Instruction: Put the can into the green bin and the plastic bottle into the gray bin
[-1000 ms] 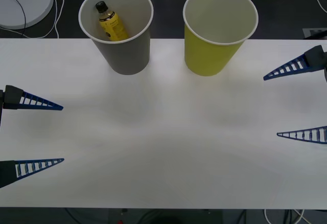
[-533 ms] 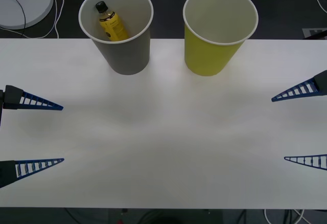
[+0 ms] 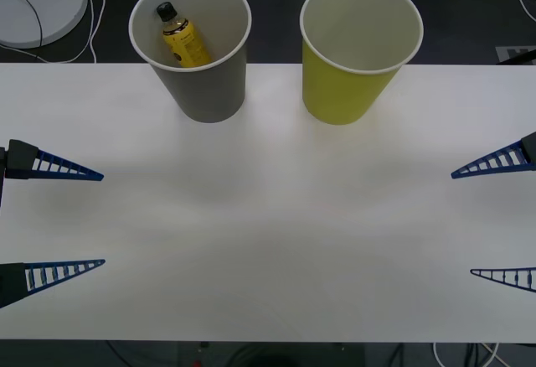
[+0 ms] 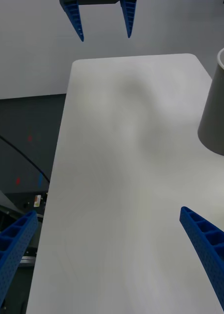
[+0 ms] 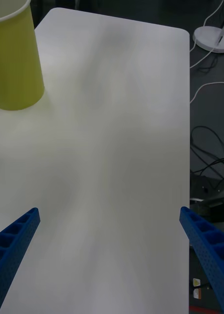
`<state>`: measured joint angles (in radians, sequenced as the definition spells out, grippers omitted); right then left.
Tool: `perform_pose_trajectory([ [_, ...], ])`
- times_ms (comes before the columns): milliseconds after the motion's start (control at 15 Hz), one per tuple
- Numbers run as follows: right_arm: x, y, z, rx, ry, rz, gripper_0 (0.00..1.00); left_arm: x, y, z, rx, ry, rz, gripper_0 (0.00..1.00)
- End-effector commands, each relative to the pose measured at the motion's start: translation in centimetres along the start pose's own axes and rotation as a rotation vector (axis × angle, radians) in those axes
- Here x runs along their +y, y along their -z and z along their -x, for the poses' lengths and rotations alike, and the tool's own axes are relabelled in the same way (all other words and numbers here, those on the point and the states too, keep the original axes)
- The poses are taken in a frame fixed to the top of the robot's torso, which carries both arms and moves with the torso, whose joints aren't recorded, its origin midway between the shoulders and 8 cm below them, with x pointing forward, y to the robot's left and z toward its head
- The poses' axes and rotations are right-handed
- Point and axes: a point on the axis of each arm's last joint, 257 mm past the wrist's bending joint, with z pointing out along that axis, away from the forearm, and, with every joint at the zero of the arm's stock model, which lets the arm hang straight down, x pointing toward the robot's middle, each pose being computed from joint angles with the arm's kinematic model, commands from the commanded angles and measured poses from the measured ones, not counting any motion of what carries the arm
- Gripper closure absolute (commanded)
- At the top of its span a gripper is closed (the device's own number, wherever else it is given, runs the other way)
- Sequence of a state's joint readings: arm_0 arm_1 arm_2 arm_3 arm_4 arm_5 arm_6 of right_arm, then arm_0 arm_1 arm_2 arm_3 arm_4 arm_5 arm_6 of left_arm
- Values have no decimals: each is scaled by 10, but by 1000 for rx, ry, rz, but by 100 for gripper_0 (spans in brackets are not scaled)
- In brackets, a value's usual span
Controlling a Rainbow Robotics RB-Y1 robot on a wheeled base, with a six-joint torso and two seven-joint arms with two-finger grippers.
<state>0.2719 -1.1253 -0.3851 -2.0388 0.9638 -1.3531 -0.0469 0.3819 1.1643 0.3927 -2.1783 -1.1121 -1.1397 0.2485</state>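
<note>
Both pincers wide apart at the table (image 3: 268, 241) edges, left gripper (image 3: 102, 218), right gripper (image 3: 461, 223), bare tabletop between.

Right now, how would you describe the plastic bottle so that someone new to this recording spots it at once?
Start at the white table and look to its far edge, where two large paper cups stand side by side. The plastic bottle lies tilted inside the gray bin, on the robot's left of the yellow-green bin. It is small and yellow with a black cap, the only thing seen inside either cup.
</note>
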Motion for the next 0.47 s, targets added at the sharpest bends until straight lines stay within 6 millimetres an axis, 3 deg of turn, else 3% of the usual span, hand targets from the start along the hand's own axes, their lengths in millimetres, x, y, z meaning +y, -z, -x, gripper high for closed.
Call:
perform_pose_trajectory([
  [67,0,0,-1,2,-8,0,0,0,0,0,0,0,0,0],
  [467,-1,1,-2,1,-19,-3,0,0,0,0,0,0,0,0],
])
